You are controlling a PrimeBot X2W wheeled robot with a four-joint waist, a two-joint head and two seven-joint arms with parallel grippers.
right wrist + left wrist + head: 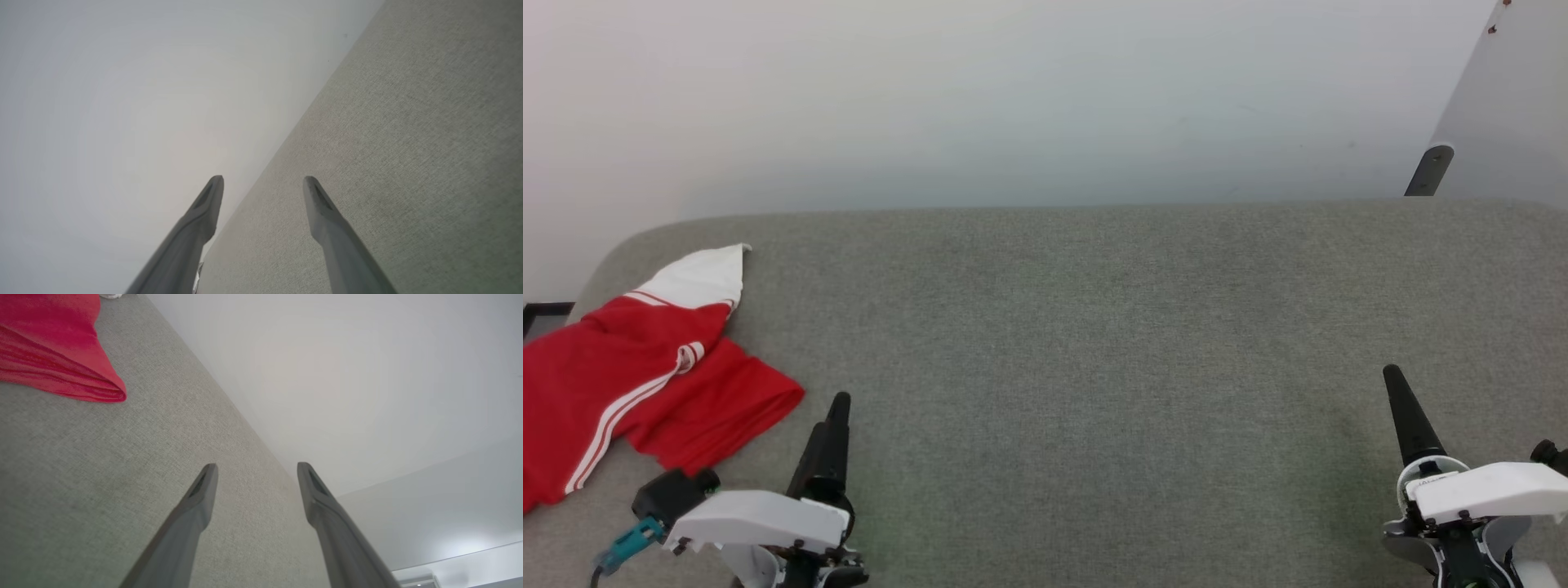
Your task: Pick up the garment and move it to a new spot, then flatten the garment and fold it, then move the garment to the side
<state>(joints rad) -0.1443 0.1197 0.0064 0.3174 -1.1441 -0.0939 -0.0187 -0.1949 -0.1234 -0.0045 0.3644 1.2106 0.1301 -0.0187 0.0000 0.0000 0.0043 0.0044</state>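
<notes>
Grey woven fabric covers the desk point(1094, 327), which runs back to a pale wall point(1013, 98). The garment point(629, 384), red with one white sleeve end and thin white stripes, lies crumpled at the desk's left end and runs out of the head view at the left. The left tool point(840, 400) sits at lower left, just beside the garment's nearest red fold and not touching it. In the left wrist view its fingers point(204, 490) stand apart with nothing between them, the red fold lying clear of them at upper left. The right tool point(1392, 376) sits at lower right, well apart from the garment. In the right wrist view its fingers point(322, 204) are likewise spread and hold nothing, over bare fabric.
</notes>
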